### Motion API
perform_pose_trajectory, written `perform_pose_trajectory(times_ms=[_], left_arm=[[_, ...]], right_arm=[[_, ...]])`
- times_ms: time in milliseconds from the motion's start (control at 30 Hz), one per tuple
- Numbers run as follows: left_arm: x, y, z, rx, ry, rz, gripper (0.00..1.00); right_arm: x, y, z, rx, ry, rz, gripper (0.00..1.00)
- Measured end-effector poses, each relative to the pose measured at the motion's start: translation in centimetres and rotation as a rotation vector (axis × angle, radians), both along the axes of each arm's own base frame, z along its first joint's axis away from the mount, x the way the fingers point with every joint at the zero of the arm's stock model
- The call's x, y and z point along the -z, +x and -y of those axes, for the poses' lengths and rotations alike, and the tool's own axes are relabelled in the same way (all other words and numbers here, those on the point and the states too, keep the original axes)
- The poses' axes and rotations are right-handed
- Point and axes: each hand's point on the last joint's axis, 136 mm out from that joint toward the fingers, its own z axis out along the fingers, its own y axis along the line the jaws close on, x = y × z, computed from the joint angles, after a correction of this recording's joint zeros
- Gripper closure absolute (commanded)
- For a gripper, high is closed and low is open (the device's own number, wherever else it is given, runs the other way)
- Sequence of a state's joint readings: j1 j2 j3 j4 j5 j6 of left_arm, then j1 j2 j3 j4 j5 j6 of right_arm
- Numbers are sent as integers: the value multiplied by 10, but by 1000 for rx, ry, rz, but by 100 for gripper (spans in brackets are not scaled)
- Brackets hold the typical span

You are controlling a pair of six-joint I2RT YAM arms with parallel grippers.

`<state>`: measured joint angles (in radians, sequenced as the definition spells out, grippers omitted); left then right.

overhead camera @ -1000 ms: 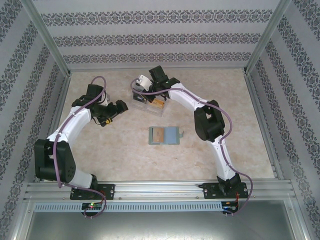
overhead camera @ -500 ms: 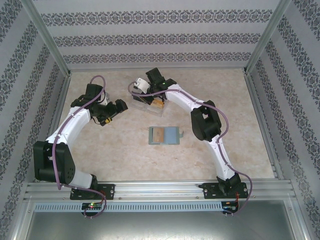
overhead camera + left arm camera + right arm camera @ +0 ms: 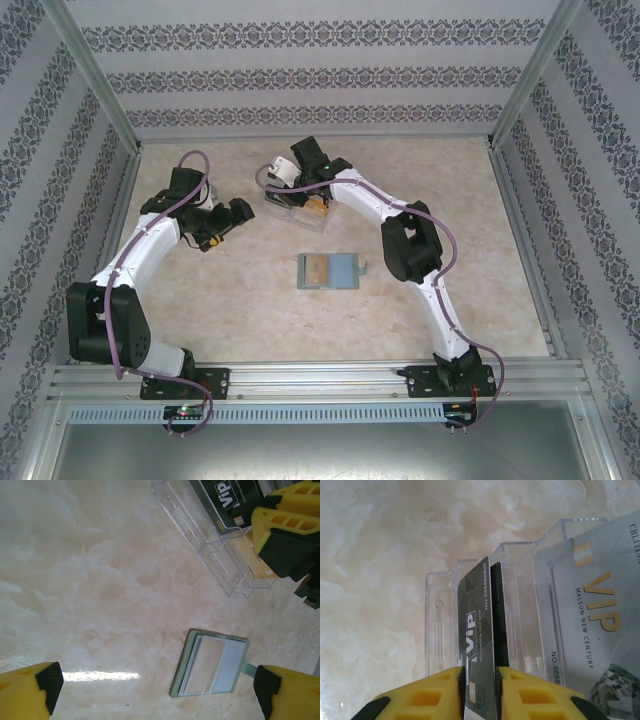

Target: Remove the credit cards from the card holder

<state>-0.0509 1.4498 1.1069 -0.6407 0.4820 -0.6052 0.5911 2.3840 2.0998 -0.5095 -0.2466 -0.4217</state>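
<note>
The right gripper [image 3: 479, 680] is seen poised over the clear plastic box [image 3: 440, 605], its yellow fingers [image 3: 437, 692] set narrowly either side of the dark grey-black card [image 3: 475, 625], which is stood on edge in the box's end slot (a silver VIP card [image 3: 590, 610] is lodged in the next one). The card has just been freed. The left gripper [image 3: 157, 684] is held fully spread, with nothing in it, above the table [image 3: 90, 580]. The card holder [image 3: 181, 666] is laid open and flat, apart from the box on its far side. Now the danger: should the wrist be lifted before the pads are properly clear, the card could be dragged back out, or the light box tipped. The unpinned holder could also be slid about when the next card is tugged.
</note>
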Motion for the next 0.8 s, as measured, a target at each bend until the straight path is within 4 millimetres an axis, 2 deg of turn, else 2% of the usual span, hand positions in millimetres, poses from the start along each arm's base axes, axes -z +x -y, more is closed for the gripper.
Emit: perform_pose_trajectory(times_ms=[100,200,367,467,533,600,700,800], left_arm=[[1,0,1,4,-8,-3,0],[0,0,2,7,-13,-4,0],[-2,2,6,15,-35,9,1],[-1,6,8,19,-48,26,0],[2,6,10,23,-54,28,0],[7,3,12,30,-61,24,0],[14,-1,19,47,-74,15,0],[15,-4,26,67,-87,11,0]], right_arm=[[-14,-4,0,30,25,-12,68],[-37,-15,6,72,59,-25,57],[-89,-47,31,230,127,-35,42],[-102,-75,42,340,151,-50,36],[-100,-96,46,406,159,-84,34],[-88,-120,53,475,158,-140,32],[-58,-153,64,584,136,-236,31],[-25,-175,81,700,112,-329,31]])
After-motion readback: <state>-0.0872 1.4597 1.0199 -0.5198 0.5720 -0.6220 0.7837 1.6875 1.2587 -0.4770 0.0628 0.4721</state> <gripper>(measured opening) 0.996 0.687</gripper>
